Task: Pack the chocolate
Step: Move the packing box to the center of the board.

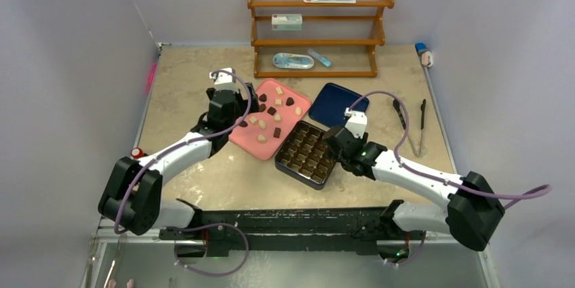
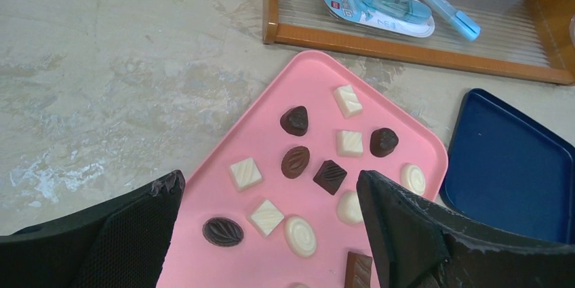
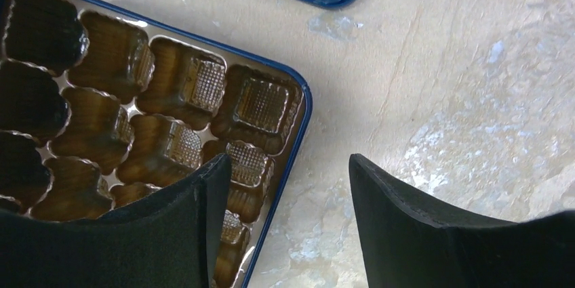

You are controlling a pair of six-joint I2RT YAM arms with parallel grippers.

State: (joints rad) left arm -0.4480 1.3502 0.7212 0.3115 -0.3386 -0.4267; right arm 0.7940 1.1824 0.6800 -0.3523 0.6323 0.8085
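Note:
Several pieces of chocolate point(image 2: 295, 161), dark brown and cream-white, lie scattered on the pink tray point(image 2: 312, 85). My left gripper point(image 2: 269, 179) hovers open above the tray's left edge, toward the back, and holds nothing. From above, the left gripper point(image 1: 239, 120) is over the left side of the pink tray point(image 1: 252, 144). Right of the tray sits the dark gridded box point(image 1: 305, 154), and the cells point(image 3: 261, 105) in view are empty. My right gripper point(image 3: 288, 162) is open across the box's right rim, with one finger over the cells and the other over the table.
A dark blue lid point(image 1: 337, 104) lies behind the box. Black tongs point(image 1: 410, 125) rest on the table at right. A wooden shelf point(image 1: 319, 27) with packaged items stands at the back. Walls close in the table on three sides.

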